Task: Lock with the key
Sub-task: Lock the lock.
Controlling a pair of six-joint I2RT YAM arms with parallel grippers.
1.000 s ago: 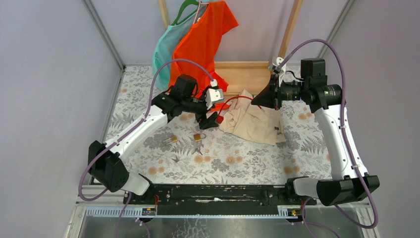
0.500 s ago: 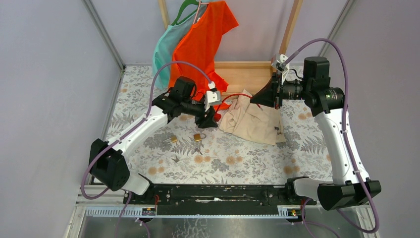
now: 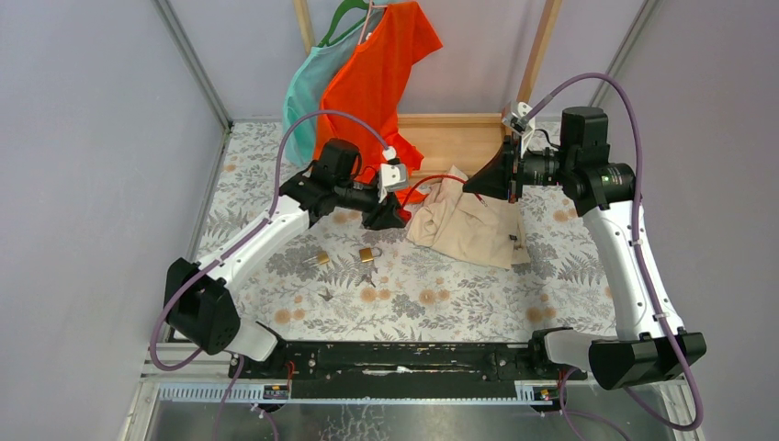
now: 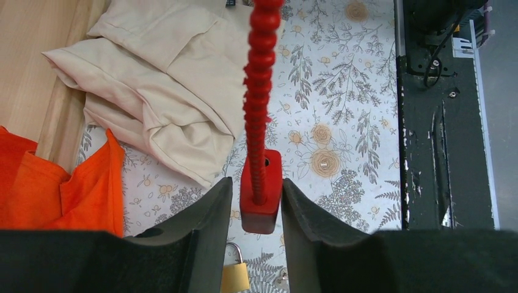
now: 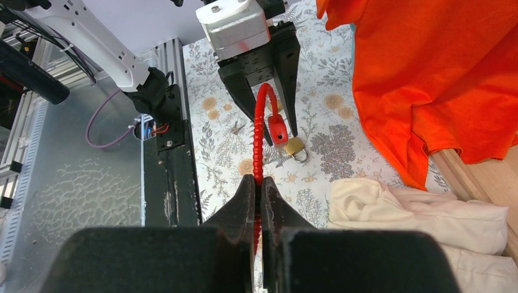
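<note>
A red cable lock hangs in the air between my two grippers. Its ribbed red cable (image 3: pixel 439 177) runs from the right gripper (image 5: pixel 258 182), which is shut on it, to the red lock body (image 4: pixel 261 195). My left gripper (image 4: pixel 256 183) straddles that body: the right finger touches it and a sliver of table shows on the left side. Below on the table lie a brass padlock (image 4: pixel 235 278) and a small key (image 3: pixel 367 276). A second brass padlock (image 3: pixel 320 259) lies further left.
Crumpled beige cloth (image 3: pixel 468 225) lies under the right gripper. An orange shirt (image 3: pixel 377 73) and a teal one (image 3: pixel 308 87) hang at the back by a wooden frame (image 3: pixel 455 138). The black base rail (image 3: pixel 395 358) runs along the near edge.
The left gripper's jaws have narrowed from wide open to close around the red lock body, and its wrist has turned slightly. The right gripper kept its hold on the cable.
</note>
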